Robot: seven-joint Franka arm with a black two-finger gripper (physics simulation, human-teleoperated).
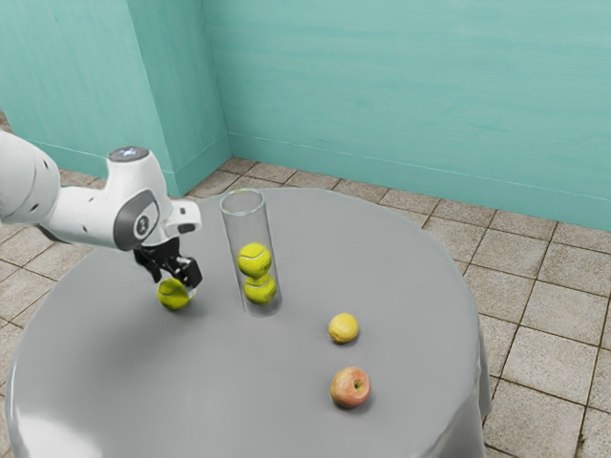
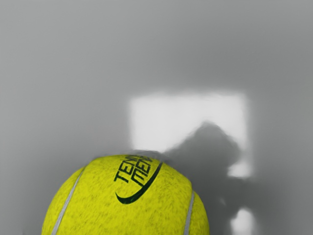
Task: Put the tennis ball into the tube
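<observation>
In the exterior view my gripper (image 1: 173, 278) is low over the table with its black fingers spread apart, above and around the upper part of a loose tennis ball (image 1: 173, 295). One finger stands beside the ball on the exterior view's right; contact on both sides is not visible. In the wrist view the yellow-green ball (image 2: 124, 200) with dark lettering lies just under the hand. The clear tube (image 1: 232, 234) stands upright to the exterior view's right of my gripper, its rim uncovered at the top, with two tennis balls (image 1: 255, 260) stacked inside.
A lemon (image 1: 344, 328) and a red-yellow apple (image 1: 350, 387) lie on the round grey table (image 1: 239, 382), toward the exterior view's right and nearer the camera than the tube. The tall tube is close beside my hand. Teal walls (image 1: 382, 86) rise behind the table.
</observation>
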